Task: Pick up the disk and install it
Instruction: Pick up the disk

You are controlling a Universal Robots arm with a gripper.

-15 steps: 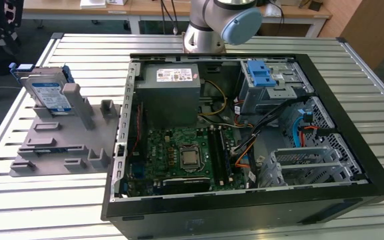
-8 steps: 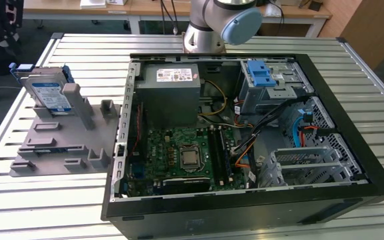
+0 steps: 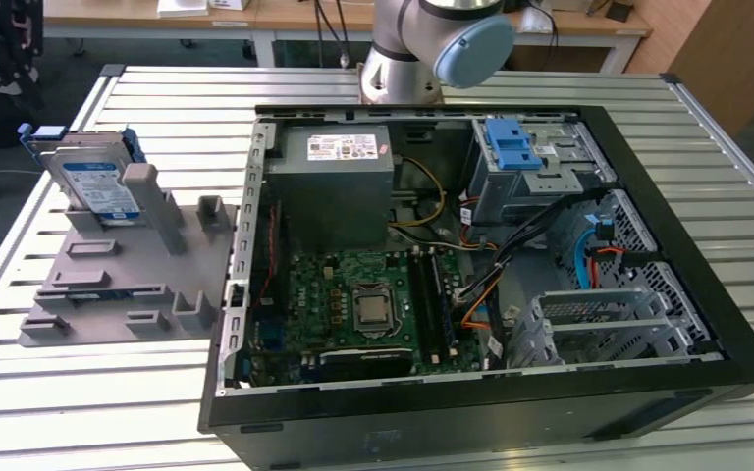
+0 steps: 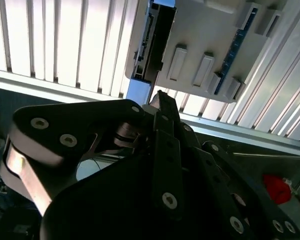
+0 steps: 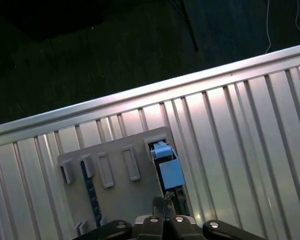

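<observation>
Exterior view: the disk [image 3: 98,186] stands on edge, long axis roughly upright.

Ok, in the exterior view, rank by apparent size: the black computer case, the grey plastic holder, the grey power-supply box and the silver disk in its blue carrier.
Largest first:
1. black computer case
2. grey plastic holder
3. grey power-supply box
4. silver disk in its blue carrier, partly hidden by the holder
</observation>
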